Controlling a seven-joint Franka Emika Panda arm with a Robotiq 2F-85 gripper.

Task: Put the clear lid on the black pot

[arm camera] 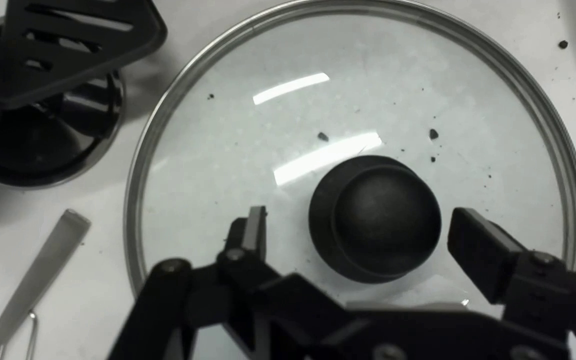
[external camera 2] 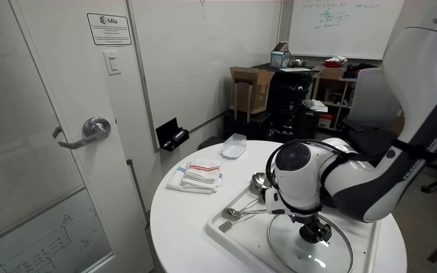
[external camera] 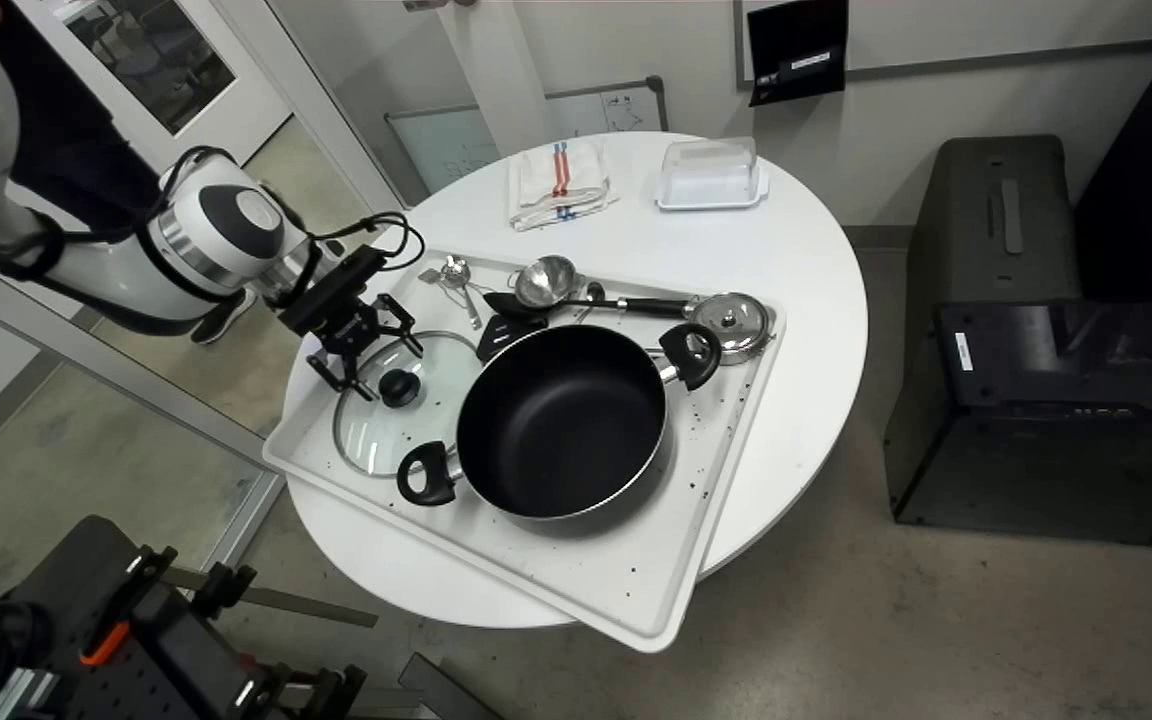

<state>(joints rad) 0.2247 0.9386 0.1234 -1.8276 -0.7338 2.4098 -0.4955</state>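
Observation:
The clear glass lid (external camera: 451,375) with its black knob (external camera: 402,389) lies on the tray, knob up. The lid also shows in an exterior view (external camera 2: 285,242) and in the wrist view (arm camera: 228,150). The black pot (external camera: 561,420) stands beside it, upright and uncovered, its inside visible. In an exterior view the arm hides most of the pot. My gripper (external camera: 395,374) is open just over the lid. In the wrist view its fingers (arm camera: 358,215) stand on either side of the knob (arm camera: 385,220), apart from it, the right finger nearer.
The white tray (external camera: 626,590) sits on a round white table (external camera: 826,380). Utensils (external camera: 456,280), a metal bowl (external camera: 546,281), a black spatula (arm camera: 78,45) and a small lidded steel pot (external camera: 731,325) lie by the black pot. Folded towels (external camera: 561,185) and a clear-covered dish (external camera: 711,175) stand at the back.

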